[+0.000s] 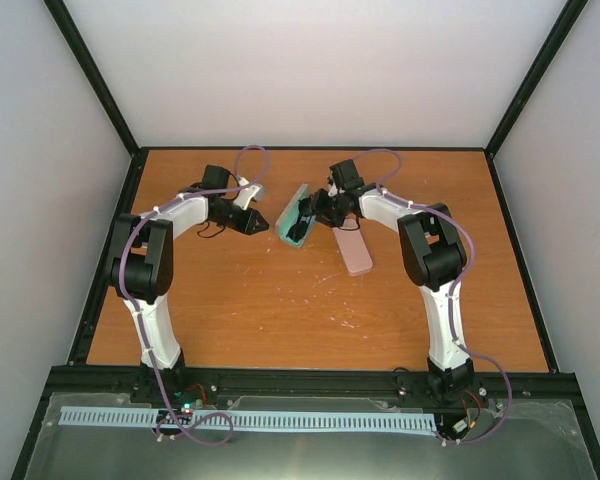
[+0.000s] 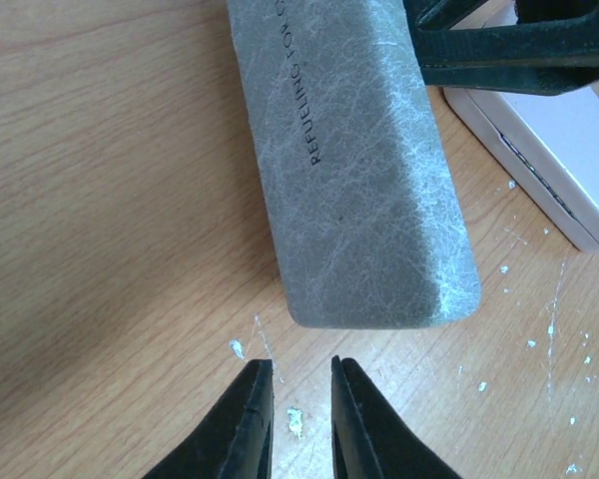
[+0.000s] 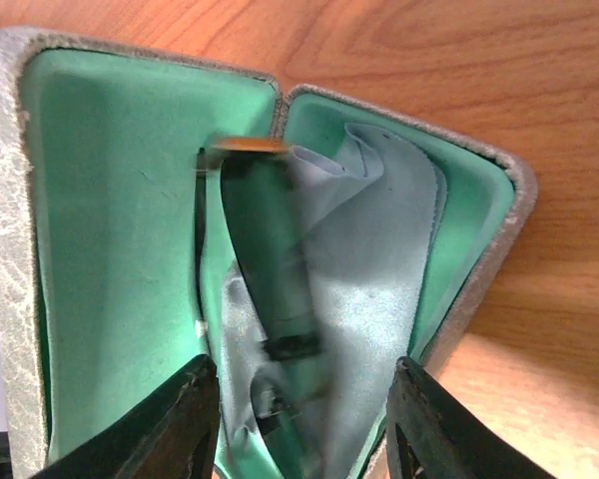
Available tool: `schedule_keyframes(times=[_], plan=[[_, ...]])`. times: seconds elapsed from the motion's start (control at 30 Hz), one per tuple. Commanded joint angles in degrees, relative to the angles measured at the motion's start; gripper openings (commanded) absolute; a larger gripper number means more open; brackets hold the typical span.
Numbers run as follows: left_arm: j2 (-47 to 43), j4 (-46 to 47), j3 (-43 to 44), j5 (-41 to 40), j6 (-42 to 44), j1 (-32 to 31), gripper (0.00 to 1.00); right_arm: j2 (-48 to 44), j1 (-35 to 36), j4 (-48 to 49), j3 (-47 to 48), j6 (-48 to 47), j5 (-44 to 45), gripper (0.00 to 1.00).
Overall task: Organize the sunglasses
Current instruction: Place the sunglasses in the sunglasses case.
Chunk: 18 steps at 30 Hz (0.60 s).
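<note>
Presently the sunglasses [image 3: 270, 269] are seen inside the open case [image 3: 100, 249] toward the table's [image 1: 280, 310] far edge, between the right gripper's [image 3: 304, 384] wide, empty jaws; the left gripper [image 2: 299, 384] is set narrow.

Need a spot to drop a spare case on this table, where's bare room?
Widest free patch: near half of the table, between the left arm and right arm, nearer than the pink case. Also bare: far right corner. Crowded: centre-far, where left end effector, open case and right end effector cluster.
</note>
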Motion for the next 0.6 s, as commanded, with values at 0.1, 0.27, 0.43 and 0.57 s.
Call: schedule_keyframes(times=[0.1, 0.27, 0.43, 0.57], plan=[[-2.5, 1.4, -0.2, -0.4, 0.1, -0.6, 0.20, -1.2, -0.2, -11.5, 3.9, -3.1, 4.1, 0.35], [-2.6, 1.6, -0.3, -0.6, 0.0, -0.8, 0.20, -1.3, -0.2, -13.1, 4.7, -4.1, 4.8, 0.39], [-2.0, 1.9, 0.1, -0.6, 0.0, -1.0, 0.19, -5.0, -0.2, -9.7, 1.8, -4.9, 5.8, 0.24], [-1.0, 1.5, 1.3, -0.6, -0.1, -1.0, 0.19, -3.4, -0.1, -8.1, 3.9, -4.4, 4.7, 0.07]])
